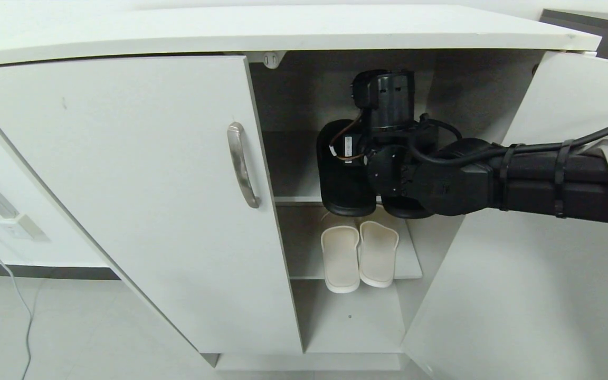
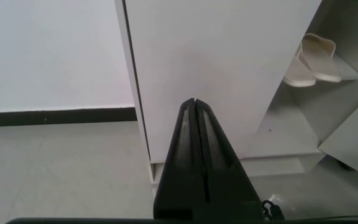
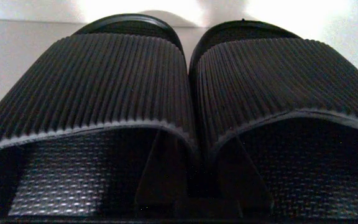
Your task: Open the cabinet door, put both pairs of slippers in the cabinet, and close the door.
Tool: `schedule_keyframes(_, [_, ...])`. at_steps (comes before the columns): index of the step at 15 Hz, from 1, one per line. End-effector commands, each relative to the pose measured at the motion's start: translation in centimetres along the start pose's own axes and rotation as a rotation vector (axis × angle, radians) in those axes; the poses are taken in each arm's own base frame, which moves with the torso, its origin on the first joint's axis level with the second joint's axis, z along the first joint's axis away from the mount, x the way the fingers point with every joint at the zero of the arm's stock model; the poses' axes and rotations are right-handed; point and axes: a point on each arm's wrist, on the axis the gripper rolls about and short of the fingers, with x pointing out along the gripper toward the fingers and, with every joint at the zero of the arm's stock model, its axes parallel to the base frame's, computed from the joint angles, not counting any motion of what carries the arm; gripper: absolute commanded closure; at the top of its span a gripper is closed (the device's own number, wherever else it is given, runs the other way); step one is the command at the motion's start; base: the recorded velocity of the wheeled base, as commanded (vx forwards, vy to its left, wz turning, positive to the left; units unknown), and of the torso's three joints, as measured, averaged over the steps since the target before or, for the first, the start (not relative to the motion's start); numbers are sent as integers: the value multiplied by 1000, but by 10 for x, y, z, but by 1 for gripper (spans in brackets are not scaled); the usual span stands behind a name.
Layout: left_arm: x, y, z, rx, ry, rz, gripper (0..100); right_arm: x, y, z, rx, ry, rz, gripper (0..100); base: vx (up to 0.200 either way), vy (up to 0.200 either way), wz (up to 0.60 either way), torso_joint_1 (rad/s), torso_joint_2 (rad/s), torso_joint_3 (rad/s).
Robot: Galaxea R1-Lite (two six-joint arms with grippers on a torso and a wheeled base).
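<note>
While the white slippers (image 1: pixel 359 256) lie on a cabinet shelf (image 1: pixel 408 270), the right gripper (image 3: pixel 199 167) pinches the black slippers (image 3: pixel 123 81) above them. The left gripper (image 2: pixel 194 109) is pressed together.

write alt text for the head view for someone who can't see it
The robot's right arm is inside an open white cabinet, its wrist over a pair of black slippers at the upper shelf. A pair of white slippers sits on the shelf below; the left door is shut, the right door swung open.
</note>
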Motion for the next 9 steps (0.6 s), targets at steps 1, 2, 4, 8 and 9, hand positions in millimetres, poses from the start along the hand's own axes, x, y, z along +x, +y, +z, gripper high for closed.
schedule_keyframes(1, [0,0,0,0,1,0,100,5,1,-5,-4,6,-7,100,0,0,0,0,0,0])
schedule_keyframes(2, [0,0,0,0,1,-1,100,6,1,-6,-6,9,2,100,0,0,0,0,0,0])
schedule_keyframes(4, [0,0,0,0,1,0,100,10,-1,-7,-6,10,-5,100,0,0,0,0,0,0])
schedule_keyframes(8, [0,0,0,0,1,0,100,14,-3,-10,-9,17,-3,0,0,0,0,0,0,0])
schedule_keyframes(9, [0,0,0,0,0,0,100,15,-3,-11,-10,18,-4,0,0,0,0,0,0,0])
